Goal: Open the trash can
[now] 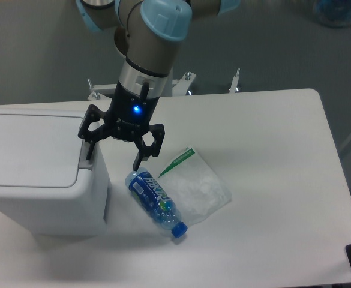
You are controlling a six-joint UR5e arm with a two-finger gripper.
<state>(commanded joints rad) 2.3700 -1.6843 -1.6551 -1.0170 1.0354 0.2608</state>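
Gripper (114, 158) spread, perhaps touching trash can (37, 174).

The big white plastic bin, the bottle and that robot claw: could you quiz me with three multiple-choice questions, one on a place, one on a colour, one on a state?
1. Where does the blue-labelled clear plastic bottle lie?
A. on the bin lid
B. on the table, right of the bin
C. inside the end effector

2. What colour is the bottle's cap?
A. blue
B. red
C. white

3. How is the large boxy white plastic trash can now?
A. lid raised
B. tipped over
C. lid shut flat

Answers:
1. B, it lies on its side on the white table, partly over a clear plastic bag with a green strip.
2. A, the cap at its lower end is blue.
3. C, the lid lies flat while the open black end effector hovers at its right edge.
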